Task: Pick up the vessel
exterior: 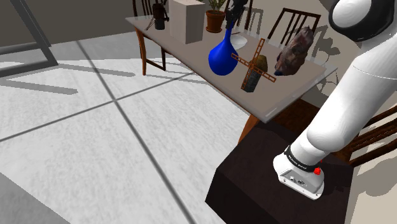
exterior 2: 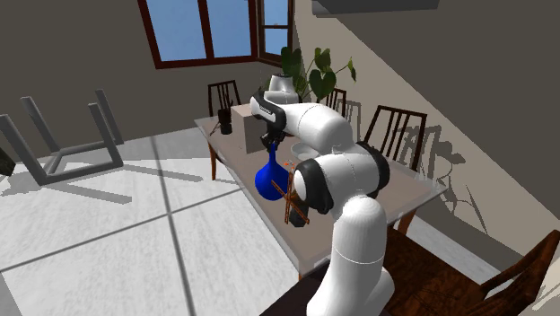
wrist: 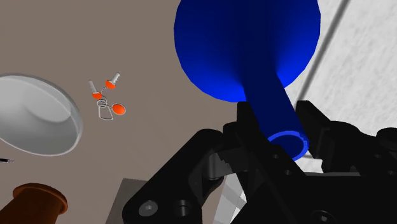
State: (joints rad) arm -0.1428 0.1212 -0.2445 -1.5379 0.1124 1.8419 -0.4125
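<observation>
Blue vase point(wrist: 248, 51) partly beyond wrist-view edge

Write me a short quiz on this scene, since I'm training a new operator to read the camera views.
1. True or false: the gripper clasps the blue vase by its round body.
2. In the shoulder view, what stands on the table just to the right of the vase? A) a small windmill model B) a laptop C) a kettle
3. What colour is the plant pot behind the vase?

Key: 1 false, because the fingers clasp the narrow neck near its rim; 2 A; 3 brown.
</observation>
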